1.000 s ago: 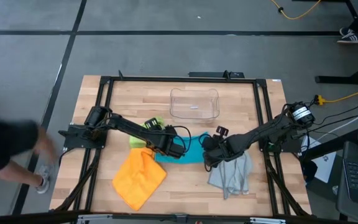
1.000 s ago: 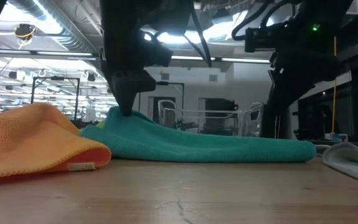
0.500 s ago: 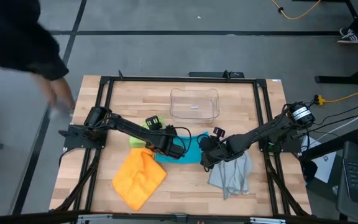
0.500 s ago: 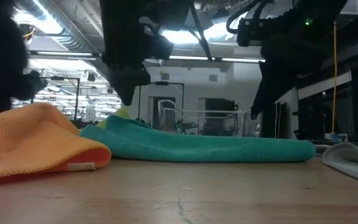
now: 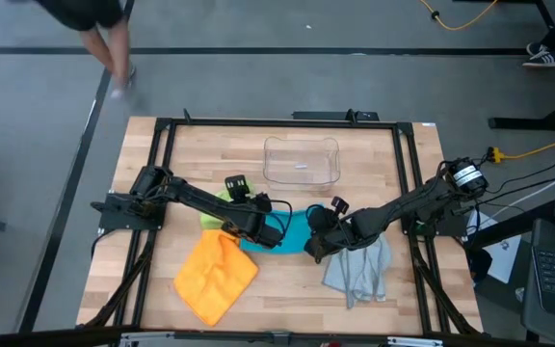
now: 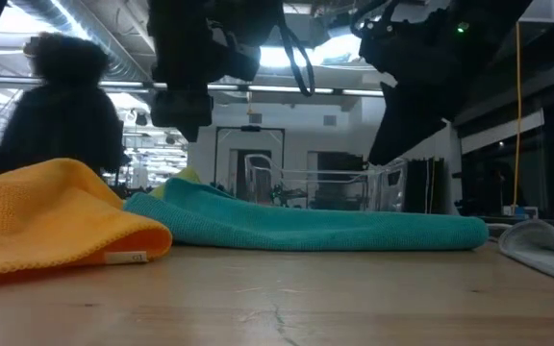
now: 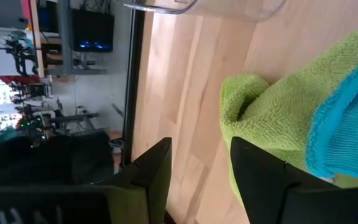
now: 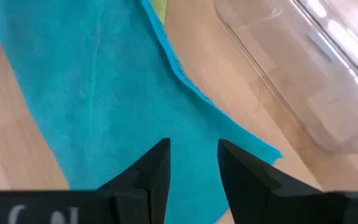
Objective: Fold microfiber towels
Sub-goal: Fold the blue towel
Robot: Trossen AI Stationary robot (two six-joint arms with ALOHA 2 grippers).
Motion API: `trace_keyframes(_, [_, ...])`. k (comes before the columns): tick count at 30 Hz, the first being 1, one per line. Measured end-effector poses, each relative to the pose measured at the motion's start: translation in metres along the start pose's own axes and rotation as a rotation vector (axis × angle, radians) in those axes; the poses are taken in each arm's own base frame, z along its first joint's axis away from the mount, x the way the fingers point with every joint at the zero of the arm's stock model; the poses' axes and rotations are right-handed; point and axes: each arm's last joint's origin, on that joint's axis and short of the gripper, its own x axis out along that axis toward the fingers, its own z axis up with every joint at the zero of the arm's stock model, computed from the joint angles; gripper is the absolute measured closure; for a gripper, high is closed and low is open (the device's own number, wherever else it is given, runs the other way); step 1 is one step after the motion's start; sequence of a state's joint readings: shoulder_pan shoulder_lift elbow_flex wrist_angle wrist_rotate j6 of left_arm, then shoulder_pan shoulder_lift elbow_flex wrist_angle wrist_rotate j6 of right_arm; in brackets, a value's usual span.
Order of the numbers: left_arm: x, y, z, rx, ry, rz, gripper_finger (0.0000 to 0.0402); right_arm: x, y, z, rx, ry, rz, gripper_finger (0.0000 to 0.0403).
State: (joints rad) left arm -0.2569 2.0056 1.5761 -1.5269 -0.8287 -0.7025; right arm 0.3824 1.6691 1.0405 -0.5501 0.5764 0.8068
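Both grippers, left [image 5: 270, 229] and right [image 5: 313, 243], poised empty-fingered above teal towel [image 5: 297, 231], frame centre. Next, probably: descend, pinch its edges, fold.

You see a teal blue microfiber towel [image 5: 295, 231] beside a lime green microfiber towel [image 7: 272, 124], an orange microfiber towel [image 5: 215, 275] and a pale grey-blue microfiber towel [image 5: 359, 272]. They lie on a light striped wooden table [image 5: 393, 164] by a clear plastic bin [image 5: 302, 160].
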Motion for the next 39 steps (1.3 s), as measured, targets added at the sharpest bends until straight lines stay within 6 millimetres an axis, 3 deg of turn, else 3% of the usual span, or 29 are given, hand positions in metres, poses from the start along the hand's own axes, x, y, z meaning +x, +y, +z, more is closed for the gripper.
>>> trace_keyframes(13, [-0.005, -0.004, -0.003, 0.011, -0.015, -0.004, 0.0244, 0.001, -0.003, 0.011, 0.005, -0.132, -0.096, 0.0267])
trace_keyframes(27, [-0.008, -0.005, -0.004, 0.078, -0.047, 0.031, 0.0244, 0.008, -0.006, 0.026, -0.018, 0.059, 0.147, 0.0267])
trace_keyframes(39, [-0.009, -0.005, -0.004, 0.082, -0.054, 0.031, 0.0244, 0.054, -0.017, 0.022, -0.108, 0.152, 0.119, 0.0267])
